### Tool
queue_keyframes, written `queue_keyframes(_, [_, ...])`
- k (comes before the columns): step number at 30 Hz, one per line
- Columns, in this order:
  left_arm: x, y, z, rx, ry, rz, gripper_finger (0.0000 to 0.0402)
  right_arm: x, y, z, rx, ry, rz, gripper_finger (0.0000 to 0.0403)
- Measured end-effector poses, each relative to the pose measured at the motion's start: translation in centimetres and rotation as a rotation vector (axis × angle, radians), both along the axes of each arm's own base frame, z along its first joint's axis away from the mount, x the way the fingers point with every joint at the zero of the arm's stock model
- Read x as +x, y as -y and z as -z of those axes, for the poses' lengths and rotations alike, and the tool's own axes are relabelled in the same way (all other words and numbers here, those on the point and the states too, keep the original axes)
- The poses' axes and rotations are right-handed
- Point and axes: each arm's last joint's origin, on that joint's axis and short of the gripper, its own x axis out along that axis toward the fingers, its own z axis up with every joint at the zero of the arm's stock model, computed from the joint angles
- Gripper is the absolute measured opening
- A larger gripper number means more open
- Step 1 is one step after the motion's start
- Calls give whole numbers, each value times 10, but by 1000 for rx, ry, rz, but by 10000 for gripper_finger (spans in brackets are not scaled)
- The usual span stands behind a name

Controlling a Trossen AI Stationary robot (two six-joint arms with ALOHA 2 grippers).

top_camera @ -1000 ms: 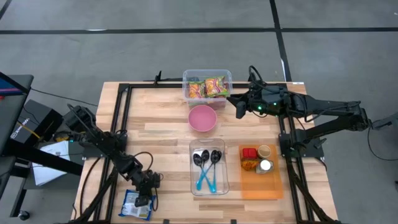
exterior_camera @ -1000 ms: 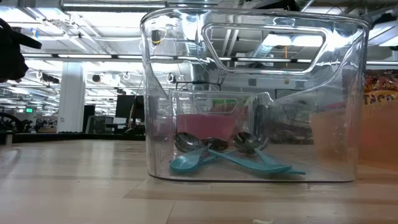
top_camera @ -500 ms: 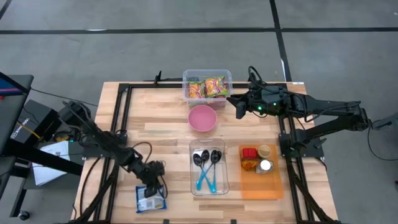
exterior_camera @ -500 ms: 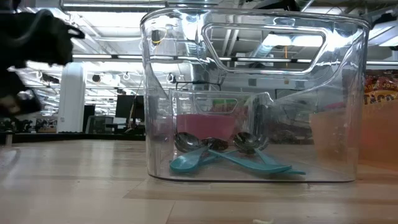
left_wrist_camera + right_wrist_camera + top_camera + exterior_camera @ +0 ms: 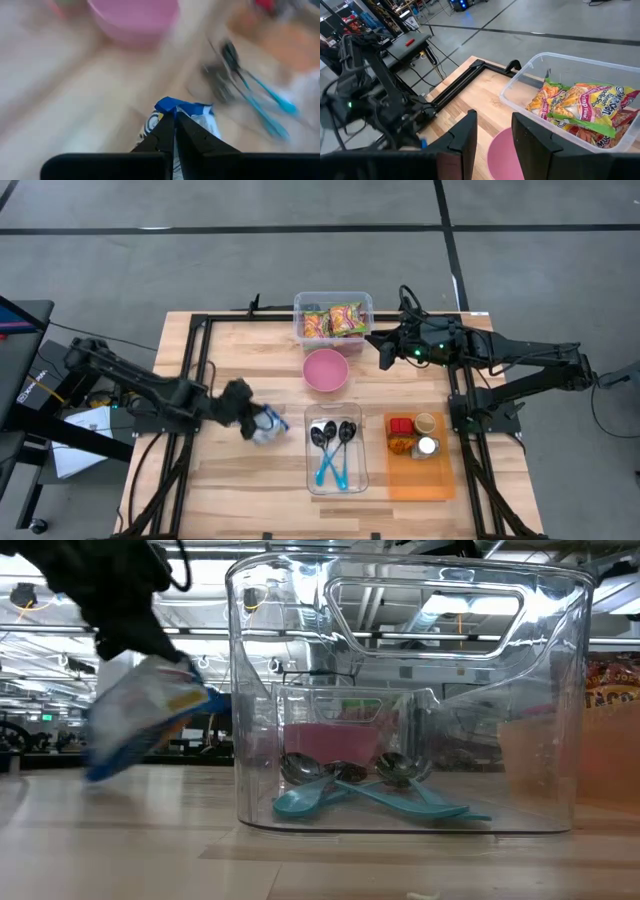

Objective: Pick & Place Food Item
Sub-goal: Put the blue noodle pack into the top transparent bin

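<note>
While its fingers pinch the top edge of a blue-and-white snack packet [image 5: 266, 423], the left gripper [image 5: 250, 420] holds the packet clear of the wooden table [image 5: 250, 370], just beside the clear tray [image 5: 312, 480] of spoons [image 5: 334, 442] and short of the pink bowl [image 5: 325, 369]. Farther back, the right gripper [image 5: 381, 347] hangs beside the clear bin [image 5: 297, 320] of snack bags [image 5: 335, 320], its fingers [image 5: 465, 135] slightly parted and holding nothing.
</note>
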Motion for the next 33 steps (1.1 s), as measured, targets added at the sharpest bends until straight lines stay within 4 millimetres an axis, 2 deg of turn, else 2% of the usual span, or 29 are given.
queue_keyframes(5, [2, -19, -9, 183, 46, -95, 0, 0, 0, 0, -4, -4, 3, 116])
queue_keyframes(11, [8, -21, -7, 289, 29, -130, 0, -1, 0, 1, -10, -20, 19, 116])
queue_keyframes(19, [18, 7, 14, 250, -20, -57, 0, -2, 2, 3, -8, -41, 27, 116])
queue_keyframes(26, [9, 41, 21, 122, 27, -12, 0, -3, 7, 3, -9, -40, 53, 116])
queue_keyframes(30, [9, 46, 12, 132, 84, -59, 0, -3, 11, 3, -9, -39, 66, 116])
queue_keyframes(33, [15, 39, 0, 231, 99, -124, 0, -3, 13, 3, -9, -39, 77, 116])
